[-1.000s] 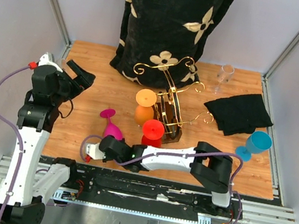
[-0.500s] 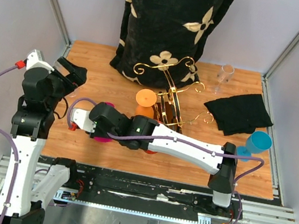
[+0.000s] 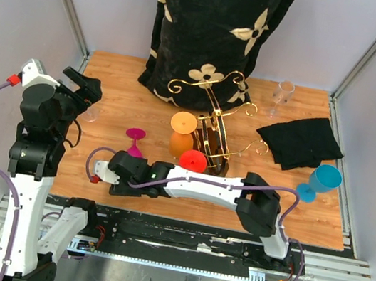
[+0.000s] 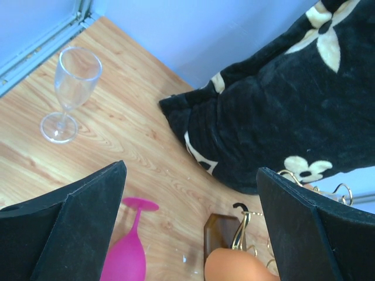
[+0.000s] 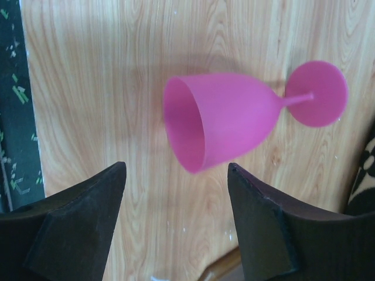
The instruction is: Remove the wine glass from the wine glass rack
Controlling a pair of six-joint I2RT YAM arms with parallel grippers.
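At far left, the left fingers (image 4: 190,170) are held wide apart with nothing gripped. Beyond them and to their left, a clear flute (image 4: 67,88) is seen upright on the desk (image 3: 118,104). Just ahead of the right fingers (image 5: 176,168), in line with their gap, the pink wine glass (image 5: 228,120) is seen tipped over with its mouth in view. It is touched by neither finger, and it rests on the desk. The right fingers are spread open and nothing is gripped. Right of them, well apart, the wine glass rack (image 3: 215,141) is stood upright. An orange glass (image 3: 181,139) is seen foot-up at its left side and a red glass (image 3: 193,160) by its base. Farther right, a black cloth (image 3: 302,141) and a blue glass (image 3: 323,179) are seen.
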